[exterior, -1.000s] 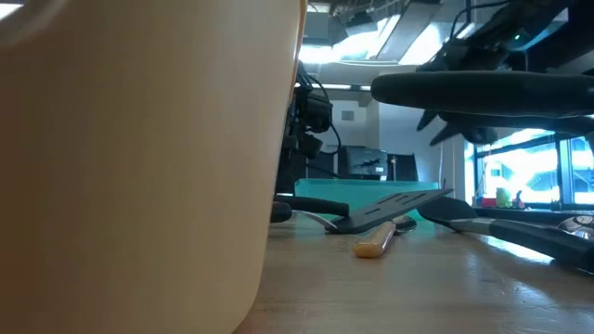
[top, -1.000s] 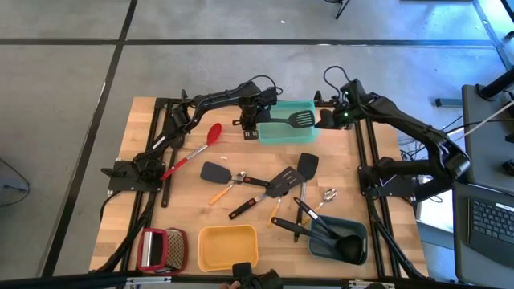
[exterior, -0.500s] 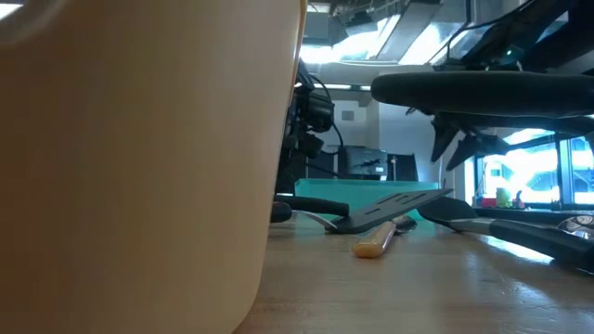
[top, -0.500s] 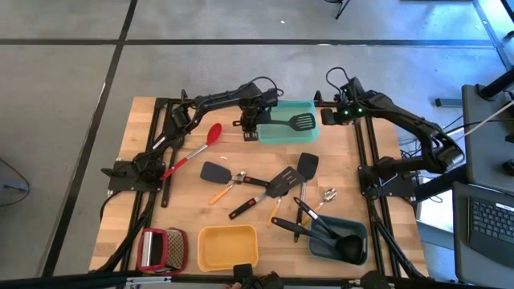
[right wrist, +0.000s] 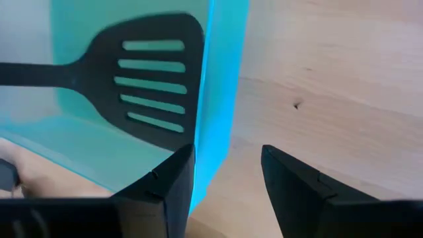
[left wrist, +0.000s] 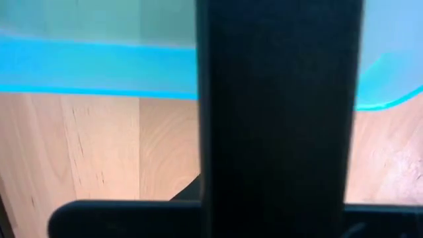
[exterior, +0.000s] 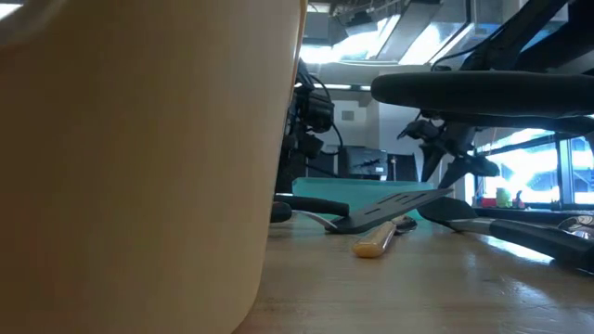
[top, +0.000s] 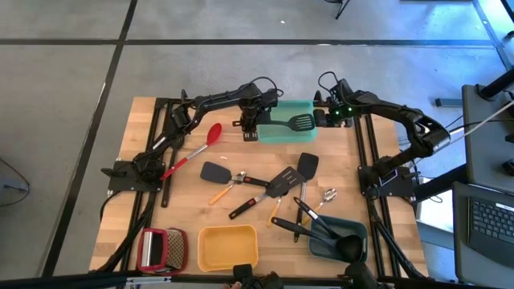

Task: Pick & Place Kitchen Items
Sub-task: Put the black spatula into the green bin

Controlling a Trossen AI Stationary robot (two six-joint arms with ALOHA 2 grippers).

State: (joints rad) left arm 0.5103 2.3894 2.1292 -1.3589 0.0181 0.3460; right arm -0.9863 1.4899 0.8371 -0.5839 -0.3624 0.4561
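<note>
Slotted spatula (top: 295, 122) now lies in teal tray (top: 308, 105); right end effector (top: 328, 117) apart, moving down to tray's edge. Left end effector (top: 249, 126) together, on spatula handle. Item still held.

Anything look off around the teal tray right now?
One thing: the black slotted turner lies in the teal rectangular tray, yet the left gripper is shut on its handle at the tray's edge. The right gripper stands open beside the opposite wall.

Right arm drawn in to the tray
right gripper (top: 324, 118) now just beside the teal tray (top: 309, 135); its elbow folded back
</note>
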